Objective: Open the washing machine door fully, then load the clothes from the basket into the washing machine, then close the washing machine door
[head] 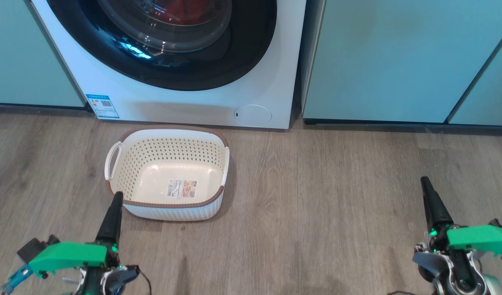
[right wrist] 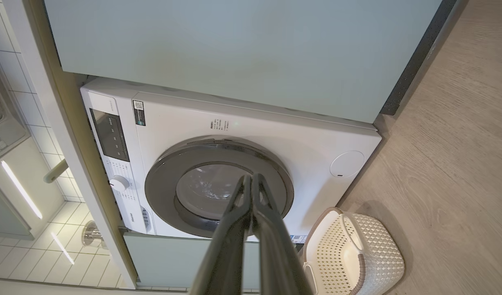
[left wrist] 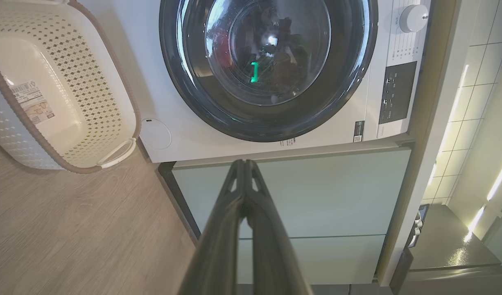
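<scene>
Washing machine door point(head: 173, 41), round with a glossy black rim and domed glass, sits shut with the red knit clothes point(head: 177, 10) behind it. The cream perforated plastic basket point(head: 169, 159) lies empty. Left gripper point(head: 116, 200) and right gripper point(head: 426, 186) are pinched closed, holding nothing. If the latch hasn't caught, the door could swing open.

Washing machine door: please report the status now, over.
Shut, empty: left end effector, right end effector. Closed: washing machine door, red clothes behind its glass. Empty: basket. Nothing in the way.

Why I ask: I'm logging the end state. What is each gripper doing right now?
Left gripper: closed, holding nothing.
Right gripper: closed, holding nothing.
</scene>
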Robot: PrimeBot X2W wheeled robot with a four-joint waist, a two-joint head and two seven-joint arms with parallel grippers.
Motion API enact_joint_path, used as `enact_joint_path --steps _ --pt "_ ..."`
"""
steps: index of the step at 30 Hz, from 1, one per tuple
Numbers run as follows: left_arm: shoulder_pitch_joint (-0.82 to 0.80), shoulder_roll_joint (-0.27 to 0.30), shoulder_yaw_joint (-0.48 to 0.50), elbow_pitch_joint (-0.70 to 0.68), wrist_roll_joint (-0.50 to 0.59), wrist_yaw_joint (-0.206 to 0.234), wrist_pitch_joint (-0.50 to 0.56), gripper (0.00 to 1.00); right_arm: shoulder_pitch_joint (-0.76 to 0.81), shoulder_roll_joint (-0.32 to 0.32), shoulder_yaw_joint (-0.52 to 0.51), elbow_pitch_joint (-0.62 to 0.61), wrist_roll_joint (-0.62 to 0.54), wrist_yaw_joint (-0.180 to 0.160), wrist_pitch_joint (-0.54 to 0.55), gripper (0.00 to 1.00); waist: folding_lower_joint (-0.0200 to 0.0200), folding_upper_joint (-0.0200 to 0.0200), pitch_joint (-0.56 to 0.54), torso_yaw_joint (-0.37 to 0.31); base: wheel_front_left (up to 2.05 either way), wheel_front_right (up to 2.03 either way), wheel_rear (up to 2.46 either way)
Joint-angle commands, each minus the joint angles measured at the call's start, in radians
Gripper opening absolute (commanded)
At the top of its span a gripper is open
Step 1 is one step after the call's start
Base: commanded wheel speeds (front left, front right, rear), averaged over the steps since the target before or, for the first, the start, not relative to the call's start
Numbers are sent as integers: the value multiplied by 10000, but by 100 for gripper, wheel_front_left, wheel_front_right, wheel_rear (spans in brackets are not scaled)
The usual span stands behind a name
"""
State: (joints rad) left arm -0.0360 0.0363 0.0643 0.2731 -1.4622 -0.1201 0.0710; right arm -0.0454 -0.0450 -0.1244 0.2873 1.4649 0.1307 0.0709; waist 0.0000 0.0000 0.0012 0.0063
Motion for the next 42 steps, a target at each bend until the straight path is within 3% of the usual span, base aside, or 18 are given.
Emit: enact_joint_path --steps 1,12,42 --pt "-563 126 335 -310 -261 -65 101 0 -549 -50 151 -398 284 0 97 0 0 0 2 -6 0 0 0" --pt "-720 139 491 -277 -1456 -105 417 0 -625 -52 106 -425 1428 0 421 0 0 0 19 -63 0 0 0" --pt "-721 139 492 -278 -1466 -105 420 0 -625 -52 106 -426 1438 0 423 0 0 0 19 -63 0 0 0"
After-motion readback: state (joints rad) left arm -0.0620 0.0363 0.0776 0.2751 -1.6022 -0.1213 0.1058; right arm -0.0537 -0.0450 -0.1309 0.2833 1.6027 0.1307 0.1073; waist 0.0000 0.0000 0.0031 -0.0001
